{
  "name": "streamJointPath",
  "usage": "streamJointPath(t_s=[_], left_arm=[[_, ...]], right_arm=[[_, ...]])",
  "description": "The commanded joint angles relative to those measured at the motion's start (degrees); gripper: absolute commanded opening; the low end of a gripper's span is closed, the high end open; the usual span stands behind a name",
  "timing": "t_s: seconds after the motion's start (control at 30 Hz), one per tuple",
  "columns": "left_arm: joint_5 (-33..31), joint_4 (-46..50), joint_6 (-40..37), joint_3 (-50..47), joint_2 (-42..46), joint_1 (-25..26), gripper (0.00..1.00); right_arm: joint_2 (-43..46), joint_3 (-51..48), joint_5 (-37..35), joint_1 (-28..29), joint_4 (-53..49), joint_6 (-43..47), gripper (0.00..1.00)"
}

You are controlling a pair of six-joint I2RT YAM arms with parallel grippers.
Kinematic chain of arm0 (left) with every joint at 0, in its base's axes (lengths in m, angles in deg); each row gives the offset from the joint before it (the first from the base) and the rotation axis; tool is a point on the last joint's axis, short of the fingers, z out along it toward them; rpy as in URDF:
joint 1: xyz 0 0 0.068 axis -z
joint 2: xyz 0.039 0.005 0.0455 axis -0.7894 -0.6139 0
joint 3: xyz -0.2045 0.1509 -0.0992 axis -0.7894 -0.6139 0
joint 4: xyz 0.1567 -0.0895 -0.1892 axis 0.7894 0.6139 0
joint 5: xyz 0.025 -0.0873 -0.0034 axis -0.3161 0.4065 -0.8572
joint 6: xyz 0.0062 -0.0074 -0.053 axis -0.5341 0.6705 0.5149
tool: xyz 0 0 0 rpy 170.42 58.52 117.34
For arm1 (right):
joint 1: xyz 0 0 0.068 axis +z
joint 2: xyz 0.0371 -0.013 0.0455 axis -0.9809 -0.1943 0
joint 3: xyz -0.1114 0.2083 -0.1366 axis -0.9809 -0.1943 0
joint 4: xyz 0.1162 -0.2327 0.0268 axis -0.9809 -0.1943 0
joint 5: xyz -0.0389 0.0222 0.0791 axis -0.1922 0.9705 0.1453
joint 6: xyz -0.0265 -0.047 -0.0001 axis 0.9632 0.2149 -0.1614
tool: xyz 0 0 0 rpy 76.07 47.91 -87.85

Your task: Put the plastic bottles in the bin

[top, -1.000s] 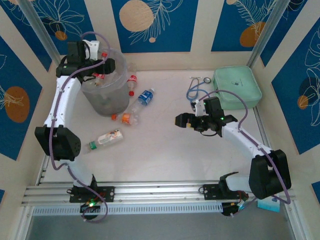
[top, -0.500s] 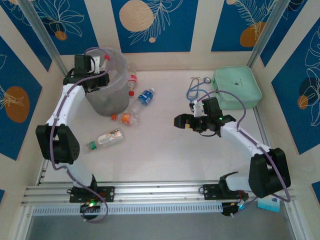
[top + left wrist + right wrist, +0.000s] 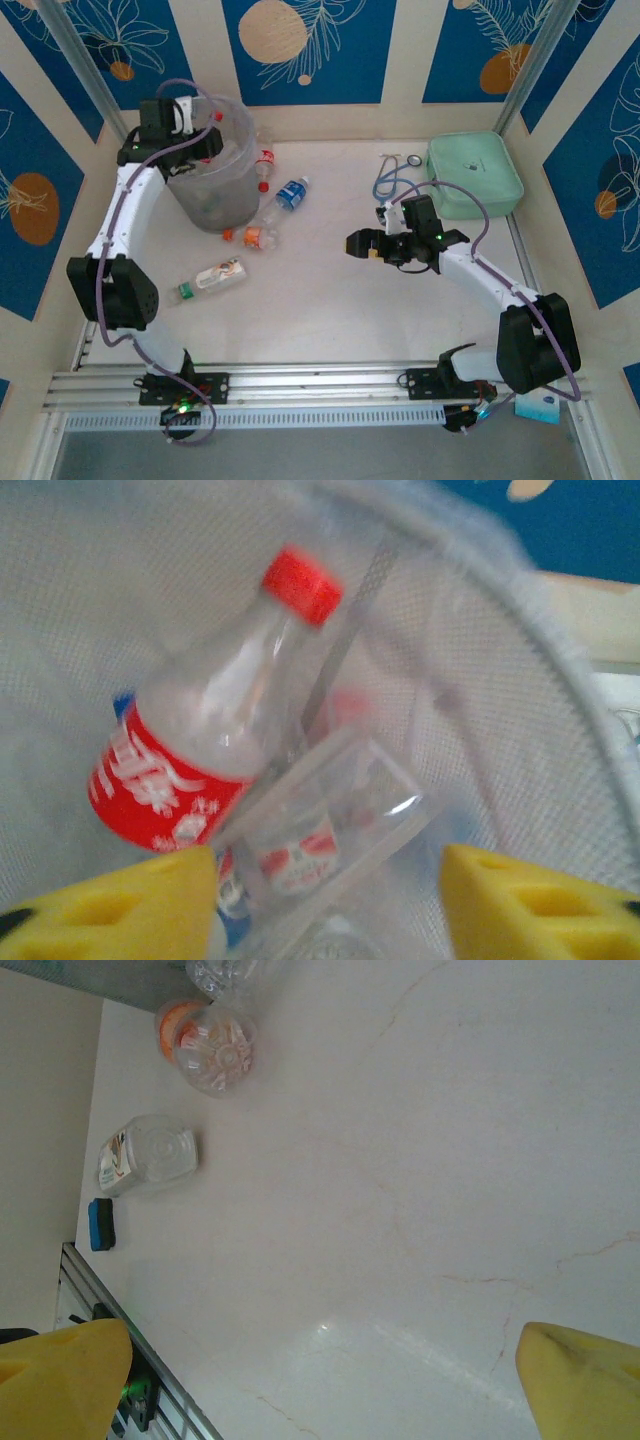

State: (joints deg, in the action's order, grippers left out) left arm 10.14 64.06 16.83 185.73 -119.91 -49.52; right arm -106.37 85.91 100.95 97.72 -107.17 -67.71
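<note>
Pale tabletop (image 3: 330, 310), blue leafy walls. Your left gripper (image 3: 203, 150) hangs over the bin (image 3: 225, 200) with its jaws spread wide, so the red-label bottle (image 3: 200, 740) lies loose inside the bin. Your right gripper (image 3: 362, 243), jaws spread too, sits well right of the bin, idle over bare table, away from the loose bottles (image 3: 255, 235).

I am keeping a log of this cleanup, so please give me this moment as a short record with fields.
left gripper: open, at the bin mouth, holding nothing
right gripper: open, empty, over bare table
bin: holds bottles, among them a red-capped bottle with red label
on table near bin: red-label bottle, blue-label bottle, orange-capped bottle, green-capped bottle
task state: not finished
</note>
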Motion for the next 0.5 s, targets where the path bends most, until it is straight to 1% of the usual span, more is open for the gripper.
streamJointPath(t_s=[0.0, 0.07, 0.13, 0.2, 0.3, 0.37, 0.4, 0.47], left_arm=[[1.53, 3.28, -1.06, 3.85, 3.53, -0.06, 0.74], [1.04, 3.26, -1.4, 3.93, 5.81, 0.02, 0.83], [0.02, 3.16, -1.68, 3.14, 9.13, 0.07, 0.87], [-1.04, 3.16, -1.69, 1.62, 12.85, 0.2, 0.9], [-3.12, 5.85, 0.45, -1.2, 18.97, 0.67, 0.93], [-5.68, 6.75, 4.68, -5.37, 24.4, 1.22, 0.93], [-6.44, 6.21, 8.29, -8.69, 28.15, 1.41, 0.93], [-5.69, 3.57, 15.41, -15.86, 35.43, 1.51, 0.93]], right_arm=[[-0.5, 0.18, 1.28, 0.38, 0.32, 0.82, 0.99], [-0.98, 1.13, 1.44, 0.51, 0.29, 1.3, 0.99], [-1.37, 1.89, 1.79, 0.92, 0.54, 1.92, 0.99], [-1.8, 2.62, 1.77, 1.65, 0.81, 2.82, 0.99], [-2.44, 3.81, 1.36, 2.98, 1.16, 4.84, 0.99], [-3.03, 4.95, 0.15, 3.86, 1.41, 6.65, 0.99], [-3.69, 5.62, -0.73, 4.1, 1.67, 7.05, 0.99], [-5.46, 7.05, -0.78, 3.81, 2.86, 6.46, 0.99]])
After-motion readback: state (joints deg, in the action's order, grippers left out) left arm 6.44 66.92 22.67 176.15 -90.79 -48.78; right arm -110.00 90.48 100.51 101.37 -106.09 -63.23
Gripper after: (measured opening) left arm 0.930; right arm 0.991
